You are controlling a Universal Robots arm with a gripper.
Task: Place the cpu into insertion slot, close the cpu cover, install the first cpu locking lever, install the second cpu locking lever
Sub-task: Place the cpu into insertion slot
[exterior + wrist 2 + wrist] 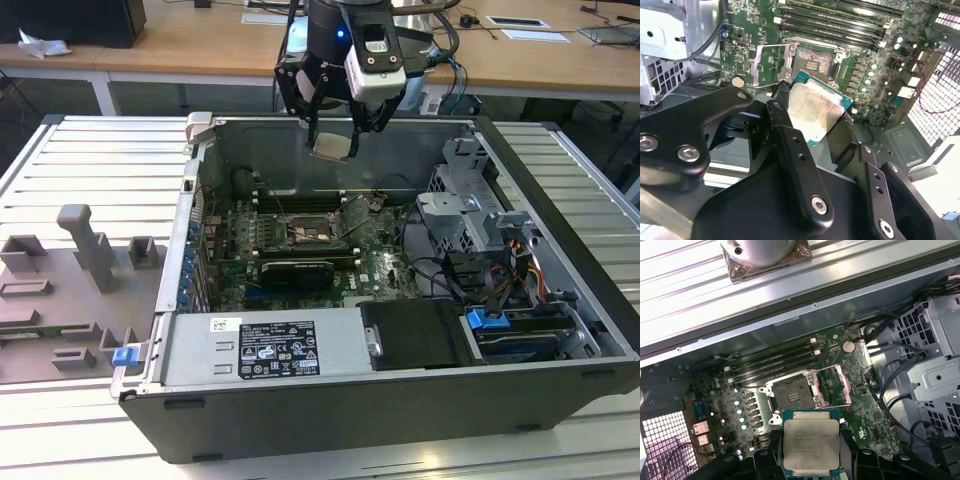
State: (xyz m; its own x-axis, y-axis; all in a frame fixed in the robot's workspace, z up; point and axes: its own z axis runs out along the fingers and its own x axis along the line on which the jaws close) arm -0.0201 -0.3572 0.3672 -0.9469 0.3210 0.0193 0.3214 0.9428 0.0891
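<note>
My gripper [334,132] hangs above the open computer case [560,200], shut on the cpu [333,148], a flat square chip with a pale silvery top and green edge. In both wrist views the cpu [815,107] [811,445] sits between the black fingers [790,145], held in the air short of the insertion slot [795,391] [815,62]. The slot [305,232] lies bare, showing its dark centre. The cpu cover [835,385] [770,62], a thin metal frame, is swung open to one side of the slot.
Long memory slots [775,360] run beside the socket. A black graphics card [295,272] stands nearer the front wall, by the power supply [265,350]. A drive cage [470,205] and cables [450,270] fill the exterior view's right. A grey fixture [90,255] sits outside on the left.
</note>
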